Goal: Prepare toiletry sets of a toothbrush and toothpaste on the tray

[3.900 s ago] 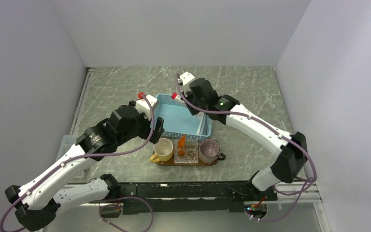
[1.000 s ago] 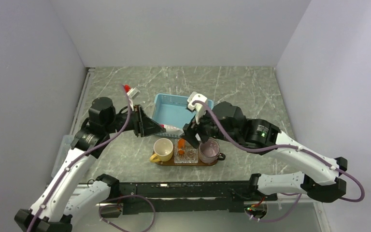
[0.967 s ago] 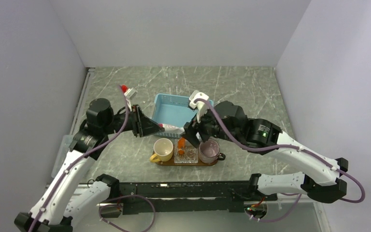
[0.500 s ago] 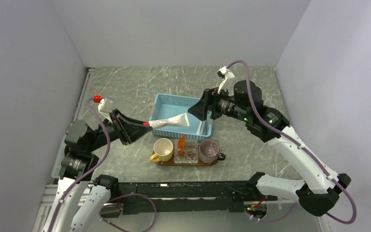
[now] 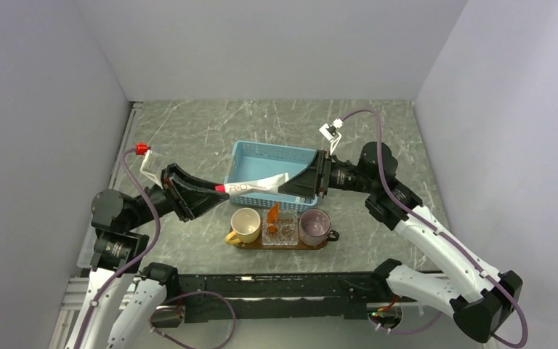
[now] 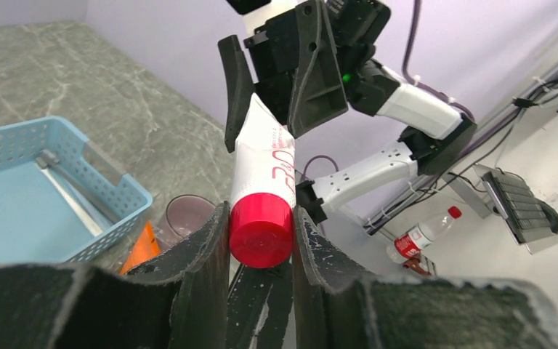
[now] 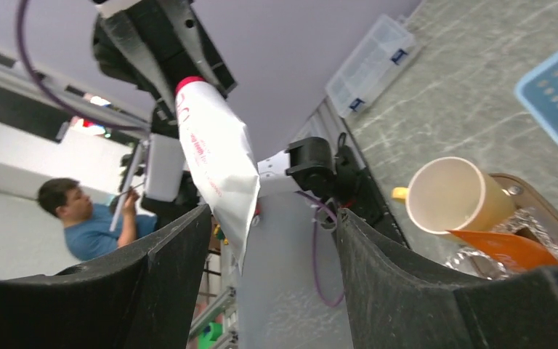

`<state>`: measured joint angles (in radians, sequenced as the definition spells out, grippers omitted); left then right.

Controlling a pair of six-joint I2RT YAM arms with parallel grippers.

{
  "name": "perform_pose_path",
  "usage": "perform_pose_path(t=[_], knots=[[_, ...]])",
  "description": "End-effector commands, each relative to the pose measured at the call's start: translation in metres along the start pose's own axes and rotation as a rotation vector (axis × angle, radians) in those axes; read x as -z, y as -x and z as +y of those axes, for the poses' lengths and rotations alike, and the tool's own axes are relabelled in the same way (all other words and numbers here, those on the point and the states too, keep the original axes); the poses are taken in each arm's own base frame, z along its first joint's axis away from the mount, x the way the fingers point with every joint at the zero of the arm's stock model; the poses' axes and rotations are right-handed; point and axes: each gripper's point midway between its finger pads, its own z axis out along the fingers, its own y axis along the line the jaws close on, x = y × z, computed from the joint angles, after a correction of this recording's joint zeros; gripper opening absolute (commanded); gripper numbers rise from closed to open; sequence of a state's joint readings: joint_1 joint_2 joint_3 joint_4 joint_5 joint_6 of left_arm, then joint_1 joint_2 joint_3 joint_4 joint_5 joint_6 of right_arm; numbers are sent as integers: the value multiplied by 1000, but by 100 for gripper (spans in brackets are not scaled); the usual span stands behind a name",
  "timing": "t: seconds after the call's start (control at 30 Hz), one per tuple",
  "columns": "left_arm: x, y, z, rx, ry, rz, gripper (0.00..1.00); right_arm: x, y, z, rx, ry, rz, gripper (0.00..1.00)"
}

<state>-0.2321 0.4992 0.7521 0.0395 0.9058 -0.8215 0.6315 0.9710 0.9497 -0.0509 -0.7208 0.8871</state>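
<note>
A white toothpaste tube (image 5: 254, 185) with a red cap (image 6: 261, 231) hangs level in the air above the tray's back edge. My left gripper (image 5: 214, 192) is shut on the cap end. My right gripper (image 5: 292, 186) stands open around the tube's flat tail (image 7: 243, 218), its fingers (image 7: 167, 269) a little apart from it. The brown wooden tray (image 5: 321, 246) holds a yellow cup (image 5: 245, 224), a clear glass dish (image 5: 280, 233), a purple cup (image 5: 314, 226) and an upright orange tube (image 5: 272, 213). A pale stick-like toothbrush (image 6: 65, 182) lies in the blue basket (image 5: 261, 161).
The basket sits just behind the tray. A clear lidded box (image 7: 370, 69) rests at the table's left edge. White walls close in the back and both sides.
My right gripper let go of the tube's tail, swung up and back, then came to the tail again, open, and began to close. My left arm drew back left, lifting the tube level.
</note>
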Motion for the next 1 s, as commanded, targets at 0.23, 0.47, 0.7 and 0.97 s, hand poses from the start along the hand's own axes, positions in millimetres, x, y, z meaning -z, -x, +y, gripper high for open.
perform_pose_path(t=[0.23, 0.47, 0.7, 0.97], knots=[[5, 3, -31, -76, -140, -4, 0, 23, 7, 78, 72, 335, -43, 54], [6, 5, -33, -88, -135, -13, 0, 26, 2, 81, 64, 338, -24, 51], [6, 9, -37, -107, -147, -22, 0, 19, -3, 79, 40, 335, -5, 44], [6, 10, -38, -115, -149, -24, 0, 9, -8, 81, 36, 337, 24, 40]])
